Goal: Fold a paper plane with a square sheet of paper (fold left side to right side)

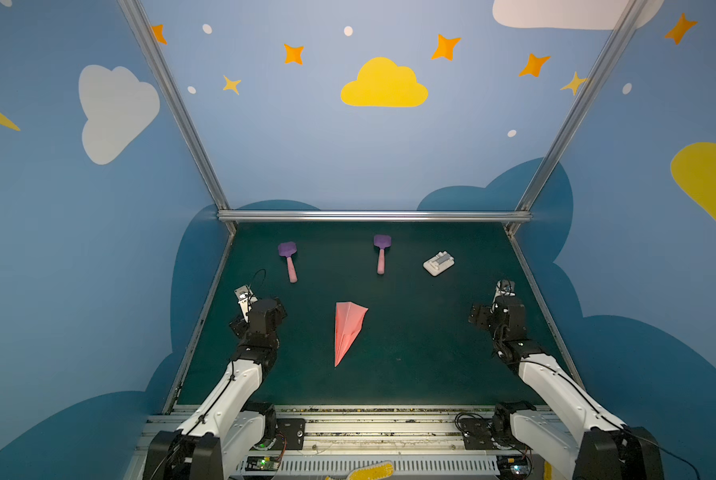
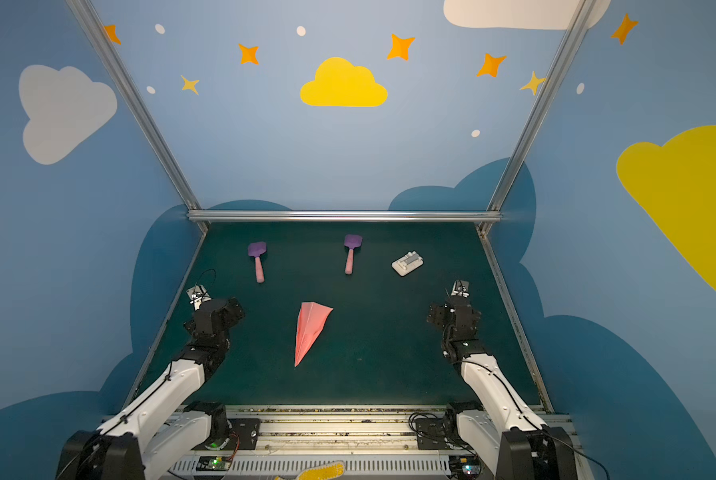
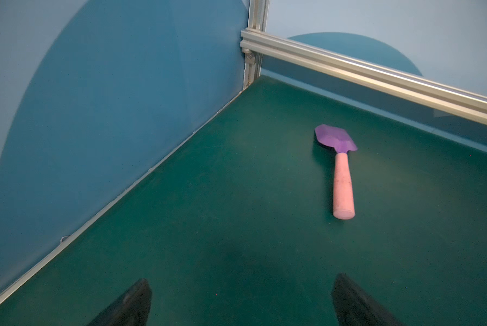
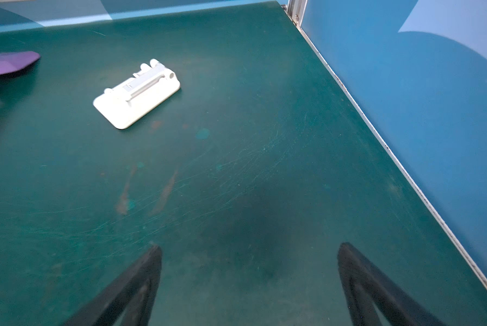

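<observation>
The square sheet of paper lies folded into a salmon-pink paper plane [image 1: 348,330] [image 2: 309,330] in the middle of the green table, its nose towards the near edge. In both top views my left gripper [image 1: 264,309] hovers to the left of the plane and my right gripper [image 1: 497,311] far to its right; neither touches it. The left wrist view shows my left gripper [image 3: 240,285] open over bare mat. The right wrist view shows my right gripper [image 4: 249,251] open over bare mat too. The plane appears in neither wrist view.
Two pink-handled purple spatulas [image 1: 288,259] [image 1: 381,251] lie at the back of the table, with a small white plastic block [image 1: 438,263] [image 4: 136,94] to their right. One spatula [image 3: 341,172] lies ahead of my left gripper. Aluminium rails [image 1: 372,216] and blue walls enclose the table.
</observation>
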### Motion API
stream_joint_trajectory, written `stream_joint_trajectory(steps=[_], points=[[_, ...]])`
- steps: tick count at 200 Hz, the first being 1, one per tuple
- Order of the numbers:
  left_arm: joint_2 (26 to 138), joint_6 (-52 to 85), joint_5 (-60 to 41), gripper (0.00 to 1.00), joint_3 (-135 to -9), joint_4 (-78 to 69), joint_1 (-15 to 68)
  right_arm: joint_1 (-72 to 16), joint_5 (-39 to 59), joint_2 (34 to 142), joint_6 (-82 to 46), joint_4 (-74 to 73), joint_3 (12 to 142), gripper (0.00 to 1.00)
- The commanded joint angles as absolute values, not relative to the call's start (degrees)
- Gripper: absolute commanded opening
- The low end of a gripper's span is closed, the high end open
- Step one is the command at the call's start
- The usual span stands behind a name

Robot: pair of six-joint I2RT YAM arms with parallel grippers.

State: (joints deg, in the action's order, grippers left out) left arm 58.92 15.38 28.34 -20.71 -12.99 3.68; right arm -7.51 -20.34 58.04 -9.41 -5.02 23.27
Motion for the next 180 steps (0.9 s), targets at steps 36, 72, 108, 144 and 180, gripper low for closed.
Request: stream_joint_trajectory(steps=[36, 72, 108, 144, 180], points=[[79.93, 6.39, 19.86, 1.0, -24.33, -35.47, 1.96, -6.42, -17.38, 72.98, -5.01, -30.97, 21.69, 0.95], [86.71, 4.72, 14.09, 1.0, -24.84, -41.08, 1.49, -4.76, -11.82, 81.45, -1.92, -42.85, 22.52, 0.95], [86.95, 1.41, 3.76, 1.0, -25.27, -39.52, 0.15, -3.23, -6.92, 86.01, -2.08, -44.28, 23.15, 0.96], [87.37, 1.79, 2.35, 1.0, -26.07, -38.72, -0.5, -2.81, -6.52, 86.71, -2.18, -45.79, 23.12, 0.96], [87.46, 1.91, 2.2, 1.0, -26.03, -38.59, -0.7, -3.17, -6.81, 86.38, -1.64, -45.62, 23.03, 0.96]])
